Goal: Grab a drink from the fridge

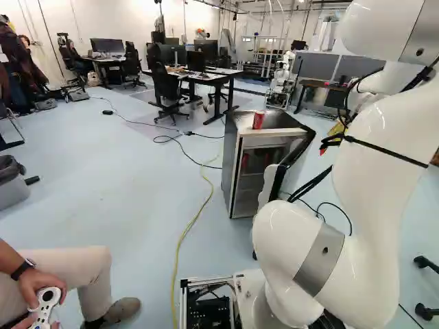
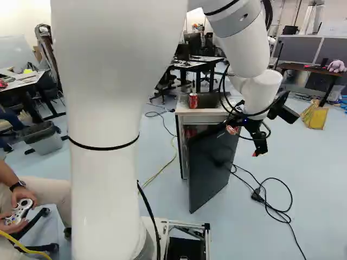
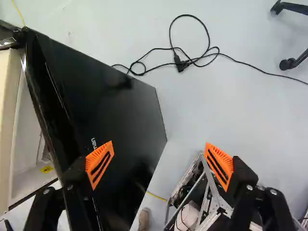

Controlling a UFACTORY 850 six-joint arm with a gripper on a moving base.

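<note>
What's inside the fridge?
Red items, probably cans, in the upper part. Can't tell how many: in the left base view the open door and arm cover its right side; in the right base view the door hides most.

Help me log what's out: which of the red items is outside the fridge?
The red can standing upright on top of the fridge; the other red items are inside, beyond its open front.

A red can (image 1: 258,120) stands up on a small black fridge (image 1: 230,154), just right of the middle in the left base view. The fridge stands upright, its black door (image 2: 212,170) open.
</note>
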